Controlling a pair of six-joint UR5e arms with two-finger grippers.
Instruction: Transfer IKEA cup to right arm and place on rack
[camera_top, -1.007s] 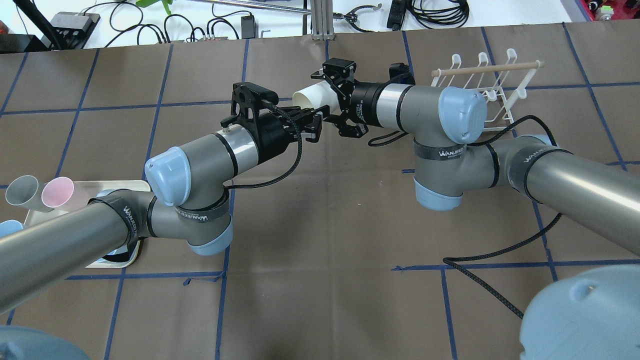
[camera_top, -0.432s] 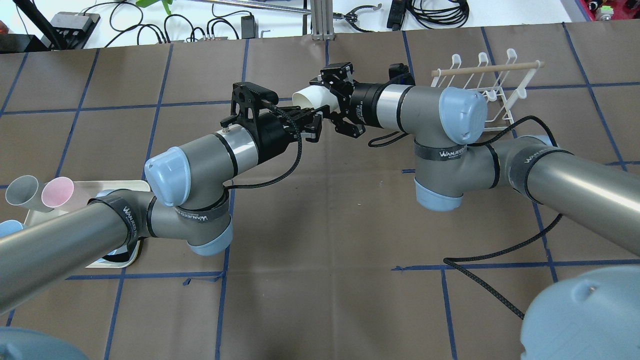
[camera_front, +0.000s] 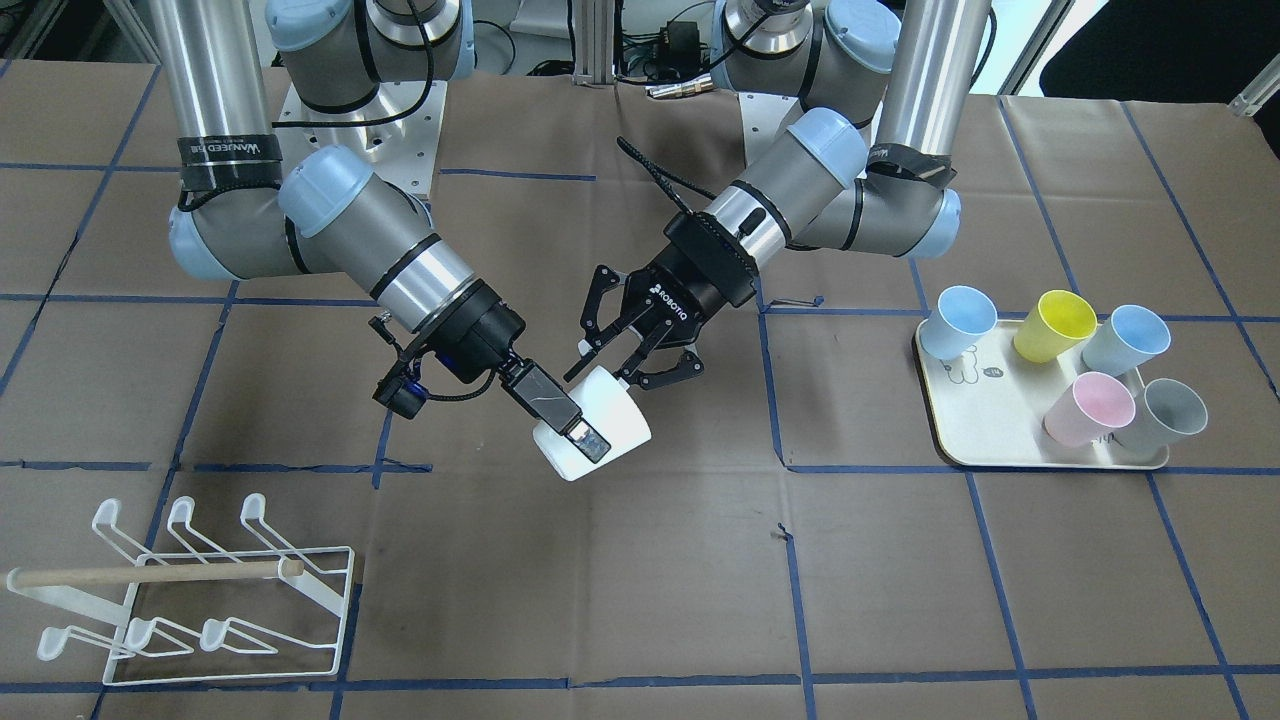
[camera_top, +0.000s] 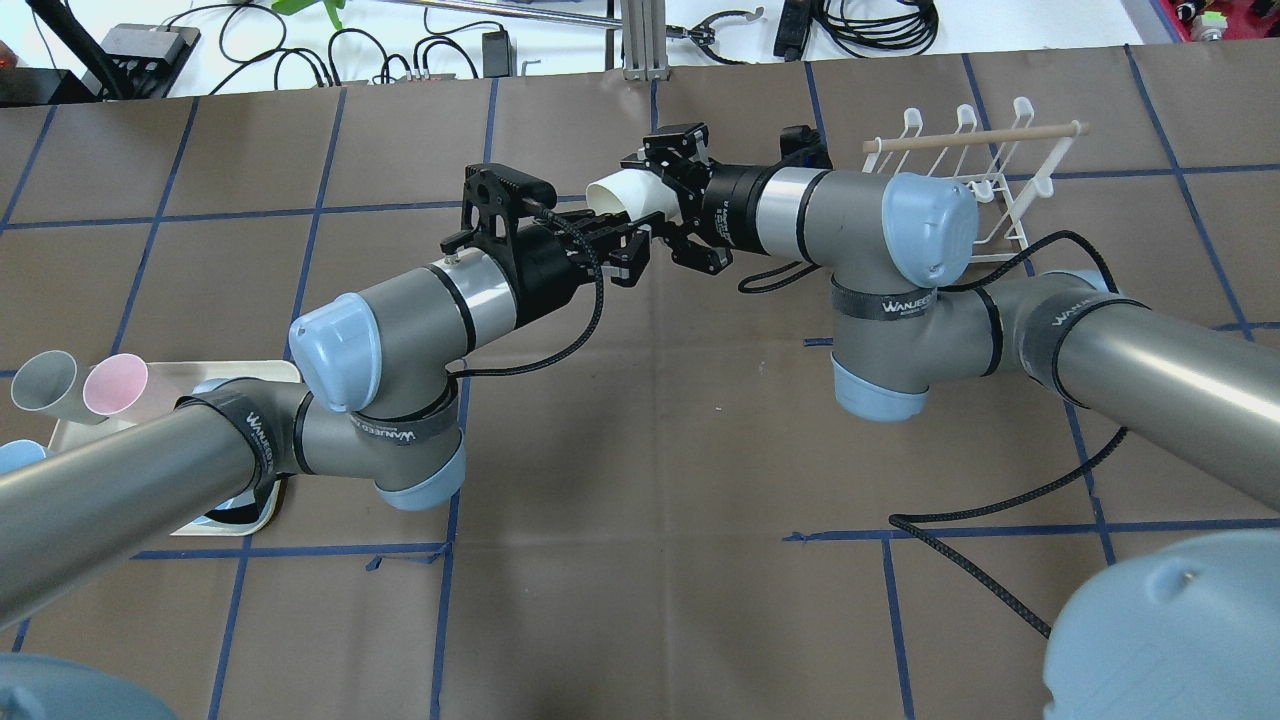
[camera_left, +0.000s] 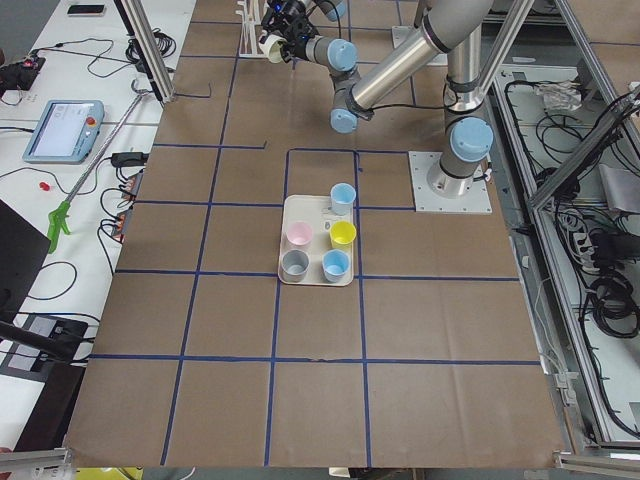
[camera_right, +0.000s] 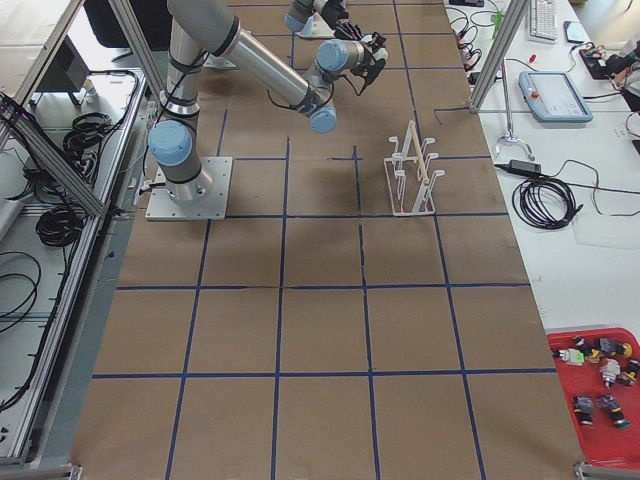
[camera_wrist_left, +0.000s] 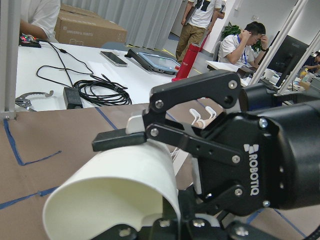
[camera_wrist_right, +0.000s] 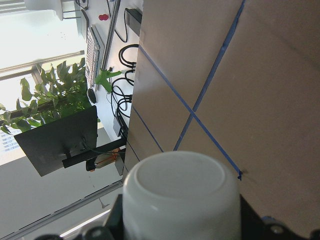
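Bright, even light from above fills every view, and the arms cast only soft, faint shadows on the brown desk (camera_top: 640, 450). A white glare streak runs along the right arm (camera_top: 1180, 375). In the left wrist view the near white cup (camera_wrist_left: 115, 190) is soft-focused. In the right wrist view the window (camera_wrist_right: 40, 55) is blown out to white.

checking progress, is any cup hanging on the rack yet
No, every prong of the rack is bare, and the white cup is held in mid-air away from it.
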